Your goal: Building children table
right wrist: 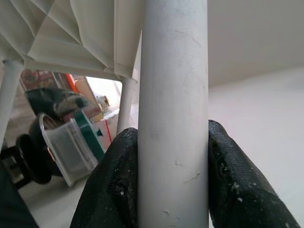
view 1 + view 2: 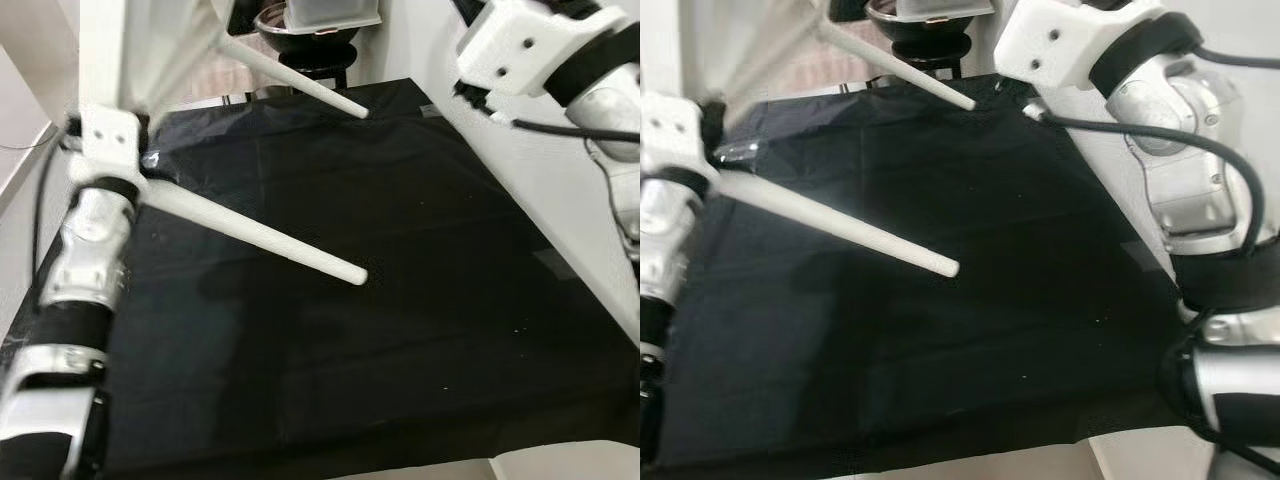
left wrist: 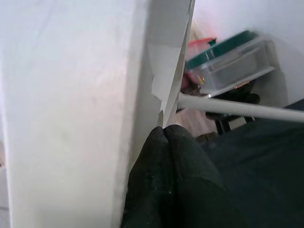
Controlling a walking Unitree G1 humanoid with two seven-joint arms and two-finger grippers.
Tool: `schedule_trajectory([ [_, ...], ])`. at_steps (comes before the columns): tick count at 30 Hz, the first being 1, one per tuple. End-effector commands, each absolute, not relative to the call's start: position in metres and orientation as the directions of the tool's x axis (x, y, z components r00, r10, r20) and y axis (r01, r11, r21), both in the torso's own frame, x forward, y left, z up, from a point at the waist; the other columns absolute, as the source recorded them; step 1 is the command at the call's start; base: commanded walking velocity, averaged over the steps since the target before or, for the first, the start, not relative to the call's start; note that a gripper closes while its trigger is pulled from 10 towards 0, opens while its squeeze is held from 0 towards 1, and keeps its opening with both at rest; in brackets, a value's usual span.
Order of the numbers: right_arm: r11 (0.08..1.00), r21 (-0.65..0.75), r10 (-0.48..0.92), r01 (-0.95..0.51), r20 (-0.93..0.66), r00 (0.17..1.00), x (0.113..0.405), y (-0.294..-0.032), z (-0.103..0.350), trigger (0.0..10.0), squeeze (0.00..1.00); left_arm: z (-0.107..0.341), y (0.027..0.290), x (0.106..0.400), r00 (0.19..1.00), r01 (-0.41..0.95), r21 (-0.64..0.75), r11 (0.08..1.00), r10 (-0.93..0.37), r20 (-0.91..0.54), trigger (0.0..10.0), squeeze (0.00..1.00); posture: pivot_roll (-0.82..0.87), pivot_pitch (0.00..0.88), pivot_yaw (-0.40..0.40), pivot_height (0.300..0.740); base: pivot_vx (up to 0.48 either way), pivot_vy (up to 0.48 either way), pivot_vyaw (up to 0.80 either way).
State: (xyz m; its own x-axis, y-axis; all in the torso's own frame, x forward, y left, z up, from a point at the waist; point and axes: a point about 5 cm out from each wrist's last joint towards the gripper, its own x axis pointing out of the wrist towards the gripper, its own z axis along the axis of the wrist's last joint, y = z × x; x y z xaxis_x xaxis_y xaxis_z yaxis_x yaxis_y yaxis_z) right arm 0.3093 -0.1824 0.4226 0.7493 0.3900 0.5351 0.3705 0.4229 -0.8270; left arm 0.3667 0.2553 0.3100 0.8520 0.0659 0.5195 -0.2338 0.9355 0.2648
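Landmark: black cloth (image 2: 380, 300), matte, creased, draped flat over the bench.

Children's table (image 2: 140, 50): white plastic, held tipped on its side at the far-left edge of the cloth. The top is a flat smooth panel, and the right wrist view shows its underside ribbed.

Legs: round, smooth, tapered white rods. Two legs counted in the head views, both jutting out over the cloth: near leg (image 2: 265, 238) and far leg (image 2: 300, 82), with their tips free above the fabric.

Left pincer (image 3: 166, 137): black textured fingers pressed together, nipping the thin edge of the white panel. The left wrist view also shows one leg crossing behind that edge.

Right pincer (image 1: 172, 175): clamped around a white leg (image 1: 173, 95), one finger on each side of it; fine scuffs are visible on the rod.

Beyond the far edge of the cloth: one clear plastic box (image 3: 232, 64) with a green lid, on a black stool (image 2: 315, 55).
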Motion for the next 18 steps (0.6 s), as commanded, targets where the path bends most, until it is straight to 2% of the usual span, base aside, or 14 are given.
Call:
schedule_trajectory([
  [1, 0.609, -0.71, 0.019, 0.353, 0.458, 0.889, 0.325, -0.253, 0.406, 0.0, 0.0, 0.378, 0.326, 0.329, 0.69, -0.488, 0.126, 0.864, 0.294, 0.661, 10.0, 0.0, -0.16, 0.067, 0.09, 0.74, 0.0, 0.0, 0.0],
  [2, 0.609, -0.71, 0.019, 0.353, 0.458, 0.889, 0.325, -0.253, 0.406, 0.0, 0.0, 0.378, 0.326, 0.329, 0.69, -0.488, 0.126, 0.864, 0.294, 0.661, 10.0, 0.0, -0.16, 0.067, 0.09, 0.74, 0.0, 0.0, 0.0],
  [4, 0.821, -0.528, -0.045, 0.217, 0.319, 0.947, 0.337, -0.254, 0.358, 0.0, 0.0, 0.43, 0.313, 0.32, 0.642, -0.45, 0.183, 0.874, 0.174, 0.747, 10.0, 0.0, -0.12, 0.067, 0.095, 0.74, 0.0, 0.0, 0.0],
  [6, 0.821, -0.528, -0.045, 0.217, 0.319, 0.947, 0.337, -0.254, 0.358, 0.0, 0.0, 0.43, 0.313, 0.32, 0.642, -0.45, 0.183, 0.874, 0.174, 0.747, 10.0, 0.0, -0.12, 0.067, 0.095, 0.74, 0.0, 0.0, 0.0],
  [7, 0.889, -0.427, -0.065, 0.162, 0.233, 0.97, 0.339, -0.25, 0.326, 0.0, 0.0, 0.445, 0.305, 0.318, 0.634, -0.429, 0.221, 0.876, 0.118, 0.764, 10.0, 0.0, -0.11, 0.067, 0.097, 0.74, 0.0, 0.0, 0.0],
  [8, 0.889, -0.427, -0.065, 0.162, 0.233, 0.97, 0.339, -0.25, 0.326, 0.0, 0.0, 0.445, 0.305, 0.318, 0.634, -0.429, 0.221, 0.876, 0.118, 0.764, 10.0, 0.0, -0.11, 0.067, 0.097, 0.74, 0.0, 0.0, 0.0],
  [9, 0.927, -0.347, -0.086, 0.139, 0.165, 0.983, 0.338, -0.247, 0.299, 0.0, 0.0, 0.453, 0.299, 0.318, 0.634, -0.411, 0.247, 0.878, 0.08, 0.769, 10.0, 0.0, -0.1, 0.067, 0.098, 0.74, 0.0, 0.0, 0.0],
  [11, 0.927, -0.347, -0.086, 0.139, 0.165, 0.983, 0.338, -0.247, 0.299, 0.0, 0.0, 0.453, 0.299, 0.318, 0.634, -0.411, 0.247, 0.878, 0.08, 0.769, 10.0, 0.0, -0.1, 0.067, 0.098, 0.74, 0.0, 0.0, 0.0],
  [13, 0.965, -0.236, -0.108, 0.118, 0.054, 0.993, 0.33, -0.234, 0.252, 0.0, 0.0, 0.457, 0.288, 0.32, 0.647, -0.373, 0.301, 0.878, 0.014, 0.762, 10.0, 0.0, -0.09, 0.074, 0.107, 0.74, 0.0, 0.0, 0.0],
  [15, 0.965, -0.236, -0.108, 0.118, 0.054, 0.993, 0.33, -0.234, 0.252, 0.0, 0.0, 0.457, 0.288, 0.32, 0.647, -0.373, 0.301, 0.878, 0.014, 0.762, 10.0, 0.0, -0.09, 0.074, 0.107, 0.74, 0.0, 0.0, 0.0],
  [18, 0.979, -0.193, -0.072, 0.066, -0.023, 0.997, 0.32, -0.212, 0.22, 0.0, 0.0, 0.45, 0.278, 0.327, 0.674, -0.316, 0.321, 0.893, -0.027, 0.738, 10.0, 0.0, -0.09, 0.088, 0.115, 0.74, 0.0, 0.0, 0.0],
])
